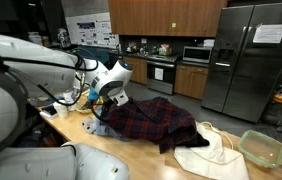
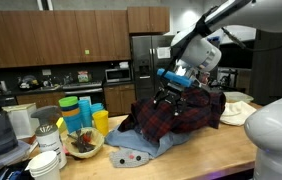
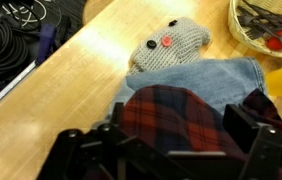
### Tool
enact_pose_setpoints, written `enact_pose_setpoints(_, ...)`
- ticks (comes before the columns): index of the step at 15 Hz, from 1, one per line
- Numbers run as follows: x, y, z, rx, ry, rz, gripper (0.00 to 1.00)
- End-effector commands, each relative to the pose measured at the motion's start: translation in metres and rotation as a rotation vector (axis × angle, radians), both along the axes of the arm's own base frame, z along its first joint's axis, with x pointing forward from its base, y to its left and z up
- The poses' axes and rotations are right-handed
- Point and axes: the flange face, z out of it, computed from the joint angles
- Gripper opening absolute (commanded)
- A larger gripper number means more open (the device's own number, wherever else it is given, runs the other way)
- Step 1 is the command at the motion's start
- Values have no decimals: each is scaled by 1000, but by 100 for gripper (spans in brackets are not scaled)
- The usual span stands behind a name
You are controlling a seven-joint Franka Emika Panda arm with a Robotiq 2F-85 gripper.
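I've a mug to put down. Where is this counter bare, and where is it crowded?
Bare wood runs between the black cables and the grey knitted piece, and on the counter in front of the plaid shirt, up to the white cloth. Crowded: around the cups and bowl, and under the gripper.

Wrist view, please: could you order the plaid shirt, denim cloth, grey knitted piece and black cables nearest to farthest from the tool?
1. plaid shirt, under the tool.
2. denim cloth, just beyond.
3. grey knitted piece, farther ahead.
4. black cables, far corner.
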Motion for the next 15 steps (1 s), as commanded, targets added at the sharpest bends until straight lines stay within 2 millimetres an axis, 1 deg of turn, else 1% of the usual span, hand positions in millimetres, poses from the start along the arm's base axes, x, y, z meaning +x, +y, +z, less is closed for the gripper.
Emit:
enact_pose_setpoints(1, -1, -9, 14, 1, 7, -141, 100)
enact_pose_setpoints(3, 1, -12, 20, -1, 26, -198, 100)
enact_pose_setpoints(6, 4, -16, 22, 5, 57, -269, 100)
enact_pose_setpoints(9, 5, -17, 27, 6, 36, -299, 100)
enact_pose_setpoints(12, 5, -13, 34, -60, -55, -313, 100)
enact_pose_setpoints(15, 5, -6, 30, -210, -139, -323, 100)
